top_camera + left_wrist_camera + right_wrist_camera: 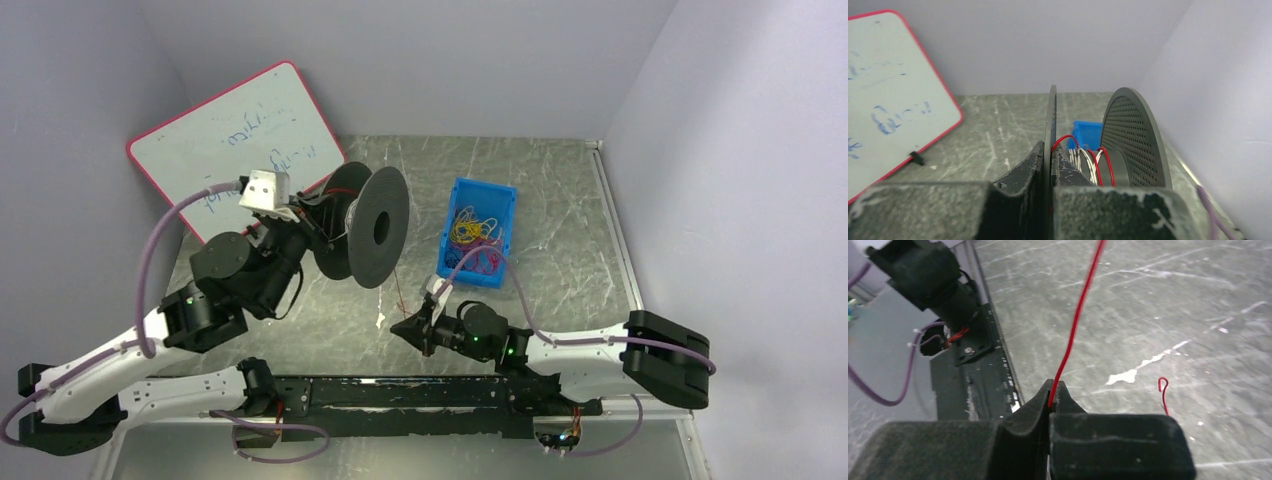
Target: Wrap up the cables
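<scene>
A black spool [368, 226] with two perforated flanges is held above the table at centre left. My left gripper [318, 222] is shut on its near flange [1050, 127], one finger on each side. Red and white wire turns [1098, 167] lie on the hub. The thin red wire [399, 292] runs from the spool down to my right gripper [412, 328], which is shut on it [1073, 335]. The wire's loose hooked end [1163, 392] sticks out in the air beside the right fingers.
A blue bin [478, 232] with a yellow, blue and red wire tangle stands right of the spool. A red-rimmed whiteboard [235, 140] leans at the back left. The arms' black base rail [420, 392] runs along the near edge. Walls enclose the table.
</scene>
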You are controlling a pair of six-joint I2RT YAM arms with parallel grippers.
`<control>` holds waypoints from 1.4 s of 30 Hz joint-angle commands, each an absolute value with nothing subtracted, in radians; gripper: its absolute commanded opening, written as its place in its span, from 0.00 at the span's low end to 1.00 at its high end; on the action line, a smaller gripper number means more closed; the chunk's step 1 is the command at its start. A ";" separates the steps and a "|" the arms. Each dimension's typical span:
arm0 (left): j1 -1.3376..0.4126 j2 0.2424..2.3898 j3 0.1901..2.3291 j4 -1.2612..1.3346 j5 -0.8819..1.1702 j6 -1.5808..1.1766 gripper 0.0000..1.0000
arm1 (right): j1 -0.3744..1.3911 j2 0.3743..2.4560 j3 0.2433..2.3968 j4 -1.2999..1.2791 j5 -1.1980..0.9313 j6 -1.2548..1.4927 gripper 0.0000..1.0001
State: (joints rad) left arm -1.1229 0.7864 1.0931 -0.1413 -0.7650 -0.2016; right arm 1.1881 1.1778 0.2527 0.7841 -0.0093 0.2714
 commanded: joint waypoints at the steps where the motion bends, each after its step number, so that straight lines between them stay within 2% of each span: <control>1: -1.126 0.791 1.067 0.101 -0.968 -0.138 0.07 | 1.284 1.155 0.285 0.768 0.066 0.241 0.00; 11: -1.125 0.965 1.066 0.108 -1.147 -0.016 0.07 | 1.465 1.070 0.462 0.590 0.170 0.115 0.00; 18: -1.123 1.029 1.026 -0.028 -1.182 -0.095 0.07 | 1.523 1.010 0.586 0.491 0.218 0.013 0.00; 29: -1.124 1.070 1.010 -0.301 -1.081 -0.263 0.07 | 1.525 0.987 0.773 0.376 0.343 -0.227 0.00; 38: -1.124 1.058 0.968 -0.347 -0.942 -0.229 0.07 | 1.520 1.009 0.861 0.355 0.528 -0.488 0.00; 42: -1.125 1.058 0.975 -0.377 -0.863 -0.197 0.07 | 1.458 1.009 0.882 0.311 0.522 -0.542 0.00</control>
